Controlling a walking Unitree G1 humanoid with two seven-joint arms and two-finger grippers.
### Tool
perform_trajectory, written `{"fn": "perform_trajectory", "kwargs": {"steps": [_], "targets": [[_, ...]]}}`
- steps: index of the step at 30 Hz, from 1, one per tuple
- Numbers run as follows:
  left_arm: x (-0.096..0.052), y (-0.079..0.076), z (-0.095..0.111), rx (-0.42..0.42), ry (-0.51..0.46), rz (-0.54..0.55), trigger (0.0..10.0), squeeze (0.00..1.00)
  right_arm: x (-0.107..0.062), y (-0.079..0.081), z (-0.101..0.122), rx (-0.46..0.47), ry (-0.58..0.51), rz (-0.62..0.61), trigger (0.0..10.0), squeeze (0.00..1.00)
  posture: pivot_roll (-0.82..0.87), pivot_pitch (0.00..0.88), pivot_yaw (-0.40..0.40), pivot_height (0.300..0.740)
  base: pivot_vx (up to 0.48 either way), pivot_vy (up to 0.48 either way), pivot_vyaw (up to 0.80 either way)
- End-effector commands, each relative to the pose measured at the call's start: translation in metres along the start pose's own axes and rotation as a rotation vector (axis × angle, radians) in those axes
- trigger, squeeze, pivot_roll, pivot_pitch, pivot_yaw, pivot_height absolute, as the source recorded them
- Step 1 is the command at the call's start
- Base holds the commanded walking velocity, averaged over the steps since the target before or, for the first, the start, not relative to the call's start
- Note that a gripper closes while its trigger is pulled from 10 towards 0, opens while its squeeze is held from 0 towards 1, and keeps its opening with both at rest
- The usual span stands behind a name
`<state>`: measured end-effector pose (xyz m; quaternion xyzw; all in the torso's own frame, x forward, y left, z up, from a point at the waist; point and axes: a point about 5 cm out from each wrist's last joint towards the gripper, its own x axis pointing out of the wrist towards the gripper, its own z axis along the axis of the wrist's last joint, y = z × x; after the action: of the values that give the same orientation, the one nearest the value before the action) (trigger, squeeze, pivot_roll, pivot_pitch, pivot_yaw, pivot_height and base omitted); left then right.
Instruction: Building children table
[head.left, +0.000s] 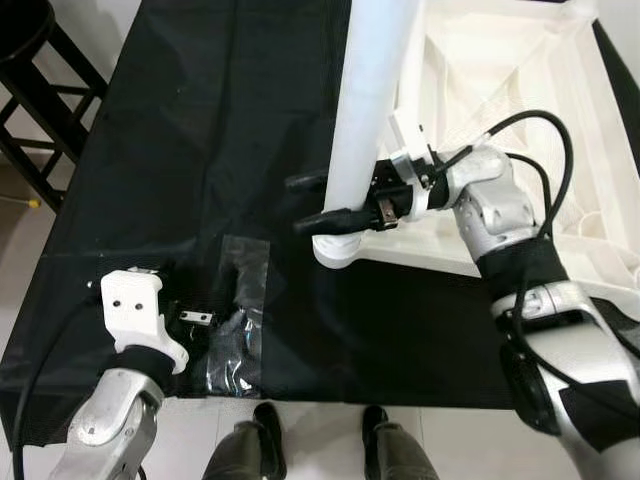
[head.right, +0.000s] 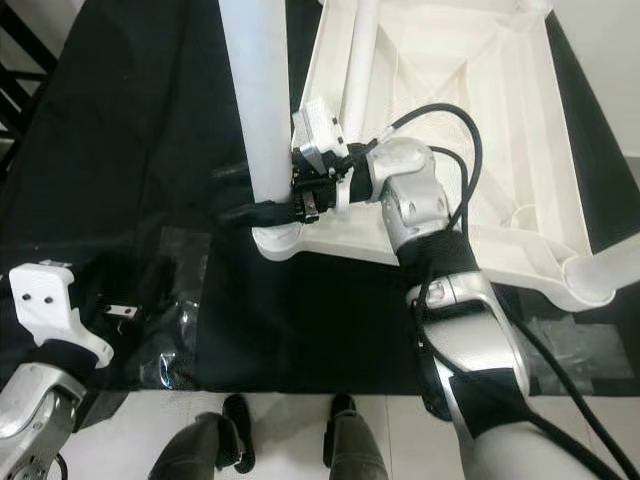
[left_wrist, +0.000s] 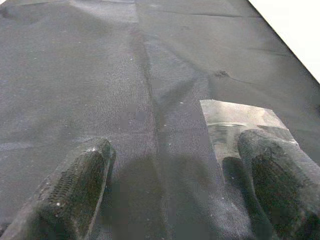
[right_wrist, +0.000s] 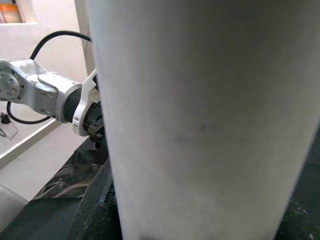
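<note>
White plastic table leg (head.left: 370, 110) stands upright at near corner of upturned tabletop (head.right: 480, 110); I judge it being seated in socket. Right gripper (head.left: 322, 203) pinching leg near base, steadying it. Left gripper (left_wrist: 175, 185) spread over black cloth (head.left: 200, 130), beside clear plastic strip (head.left: 238, 330).

Both silver arms carry black cables and black sleeve bands. The left gripper (head.left: 190, 322) has a white housing; the right gripper (head.left: 312, 203) has long black fingers.
</note>
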<state>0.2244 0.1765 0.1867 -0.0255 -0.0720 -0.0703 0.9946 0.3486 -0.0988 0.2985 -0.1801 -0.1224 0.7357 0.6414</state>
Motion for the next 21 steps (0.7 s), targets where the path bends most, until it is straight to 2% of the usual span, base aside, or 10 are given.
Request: {"fn": "perform_trajectory", "kwargs": {"steps": [1,9,11,12,13,15,16,17,20,21], "targets": [[-0.004,0.003,-0.007,-0.005,0.026,0.014,10.0,0.0,0.002,0.018,-0.042,0.156,0.059,-0.004,10.0,0.0,0.05,0.398,0.008,0.74,0.0,0.0,0.0],[-0.004,0.005,-0.006,-0.005,0.019,0.007,10.0,0.0,0.011,0.033,-0.063,0.258,0.15,-0.352,10.0,0.0,0.04,0.38,-0.014,0.74,0.0,0.0,0.0],[-0.004,0.005,-0.006,-0.005,0.019,0.007,10.0,0.0,0.011,0.033,-0.063,0.258,0.15,-0.352,10.0,0.0,0.04,0.38,-0.014,0.74,0.0,0.0,0.0],[-0.004,0.008,-0.004,-0.004,0.011,0.01,10.0,0.0,0.016,0.041,-0.072,0.306,0.201,-0.49,10.0,0.0,0.04,0.376,-0.02,0.74,0.0,0.0,0.0],[-0.004,0.012,0.003,-0.009,-0.006,0.0,10.0,0.0,0.02,0.053,-0.086,0.391,0.269,-0.827,10.0,0.0,0.05,0.374,-0.025,0.74,0.0,0.0,0.0],[-0.004,0.012,0.003,-0.009,-0.006,0.0,10.0,0.0,0.02,0.053,-0.086,0.391,0.269,-0.827,10.0,0.0,0.05,0.374,-0.025,0.74,0.0,0.0,0.0],[-0.004,0.015,0.007,-0.012,-0.018,-0.008,10.0,0.0,0.014,0.064,-0.094,0.462,0.335,-1.084,10.0,0.0,0.05,0.374,-0.025,0.74,0.0,0.0,0.0],[-0.001,0.026,0.022,-0.022,-0.056,-0.025,10.0,0.0,0.019,0.088,-0.099,0.494,0.37,-1.19,10.0,0.0,0.06,0.374,0.003,0.74,0.0,0.0,0.0],[-0.001,0.026,0.022,-0.022,-0.056,-0.025,10.0,0.0,0.019,0.088,-0.099,0.494,0.37,-1.19,10.0,0.0,0.06,0.374,0.003,0.74,0.0,0.0,0.0],[0.004,0.035,0.039,-0.03,-0.097,-0.068,10.0,0.0,0.027,0.099,-0.097,0.491,0.36,-1.224,10.0,0.0,0.06,0.355,0.021,0.74,0.0,0.0,0.0]]}}
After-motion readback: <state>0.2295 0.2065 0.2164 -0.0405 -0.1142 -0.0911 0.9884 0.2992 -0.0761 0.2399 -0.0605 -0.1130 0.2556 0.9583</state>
